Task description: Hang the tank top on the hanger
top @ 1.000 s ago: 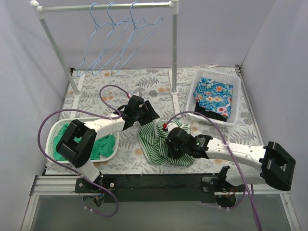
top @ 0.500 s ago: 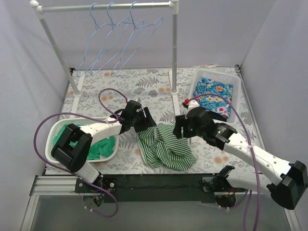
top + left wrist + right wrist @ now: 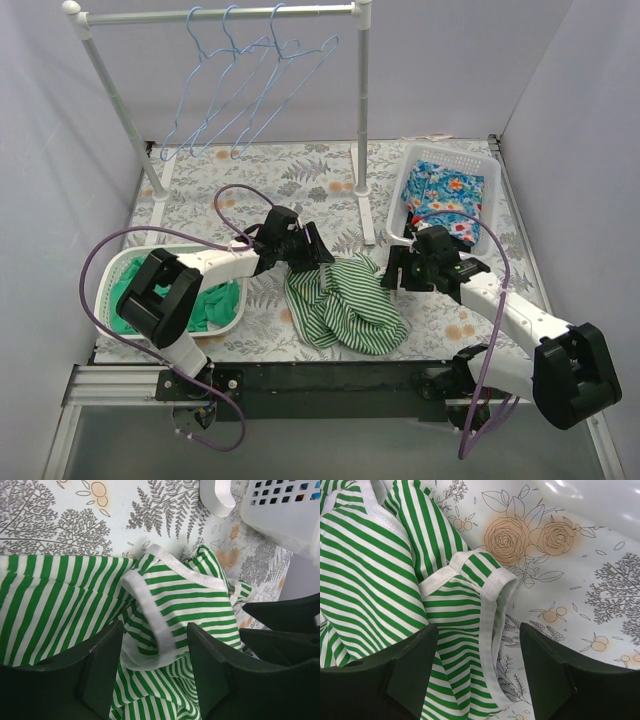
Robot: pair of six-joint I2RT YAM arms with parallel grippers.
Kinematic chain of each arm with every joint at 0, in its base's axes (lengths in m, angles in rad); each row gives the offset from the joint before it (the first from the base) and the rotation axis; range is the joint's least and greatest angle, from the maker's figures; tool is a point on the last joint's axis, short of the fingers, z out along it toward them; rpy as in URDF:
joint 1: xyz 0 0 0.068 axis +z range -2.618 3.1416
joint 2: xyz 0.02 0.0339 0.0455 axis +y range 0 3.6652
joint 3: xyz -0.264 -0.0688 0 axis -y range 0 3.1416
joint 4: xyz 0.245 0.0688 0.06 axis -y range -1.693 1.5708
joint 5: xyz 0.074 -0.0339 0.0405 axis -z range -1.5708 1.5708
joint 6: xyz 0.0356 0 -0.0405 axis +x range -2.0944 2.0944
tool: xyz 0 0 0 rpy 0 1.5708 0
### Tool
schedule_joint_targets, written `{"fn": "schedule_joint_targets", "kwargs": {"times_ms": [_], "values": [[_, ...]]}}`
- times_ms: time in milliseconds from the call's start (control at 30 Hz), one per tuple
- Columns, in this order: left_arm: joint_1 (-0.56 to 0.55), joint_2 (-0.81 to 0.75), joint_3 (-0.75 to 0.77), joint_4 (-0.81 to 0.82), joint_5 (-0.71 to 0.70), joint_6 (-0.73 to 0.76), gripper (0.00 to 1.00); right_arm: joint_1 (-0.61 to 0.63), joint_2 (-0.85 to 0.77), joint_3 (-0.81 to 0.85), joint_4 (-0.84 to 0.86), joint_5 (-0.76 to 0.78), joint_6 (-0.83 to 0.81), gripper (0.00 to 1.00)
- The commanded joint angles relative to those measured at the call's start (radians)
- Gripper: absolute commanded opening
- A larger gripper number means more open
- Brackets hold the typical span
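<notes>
The tank top (image 3: 345, 305) lies crumpled on the table (image 3: 300, 170) between the arms, well apart from the hanger (image 3: 275, 95) up on the rail (image 3: 220, 14). My left claw (image 3: 155, 650) is spread, straddling a folded white-edged band, and my right claw (image 3: 477, 665) is spread too, over another white-edged corner; neither pinches anything.

My worry is the layers. If either claw shuts here it may take several folds at once, and the top would lift as a bunch with no opening for the wire to enter. A thin bite on the edging alone could slip.

I cannot tell whether these edges are neck or armhole; the fingertips do not touch the table. The hangers overlap but can be told apart.
</notes>
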Motion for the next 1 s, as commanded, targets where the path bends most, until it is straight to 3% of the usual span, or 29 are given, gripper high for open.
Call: {"fn": "schedule_joint_targets", "kwargs": {"times_ms": [0,133,167,233,267,367,633,800,967], "values": [[-0.002,0.012,0.028,0.07,0.061,-0.023,0.52,-0.002,0.047,-0.015,0.173,-0.041,0.034,0.75],[-0.002,0.007,-0.001,0.144,0.1,-0.057,0.48,-0.002,0.079,-0.044,0.263,-0.035,0.065,0.72],[-0.002,0.006,-0.006,0.154,0.109,-0.062,0.4,-0.004,0.083,-0.046,0.273,-0.032,0.069,0.69],[-0.002,-0.006,-0.001,0.144,0.098,-0.056,0.27,-0.002,0.09,-0.025,0.273,-0.026,0.071,0.46],[-0.003,-0.046,0.007,0.129,0.074,-0.043,0.14,-0.002,0.085,-0.015,0.267,-0.023,0.069,0.22],[-0.002,-0.158,0.023,0.052,-0.059,0.024,0.0,-0.002,0.03,0.047,0.216,0.028,0.048,0.02],[0.002,-0.457,0.168,-0.177,-0.418,0.168,0.0,0.0,-0.114,0.423,0.015,0.184,-0.047,0.01],[0.005,-0.528,0.341,-0.18,-0.463,0.257,0.0,0.0,-0.05,0.778,-0.028,0.201,-0.084,0.01],[0.005,-0.508,0.588,-0.207,-0.428,0.32,0.0,0.0,0.031,1.027,-0.048,0.2,-0.122,0.01]]}}
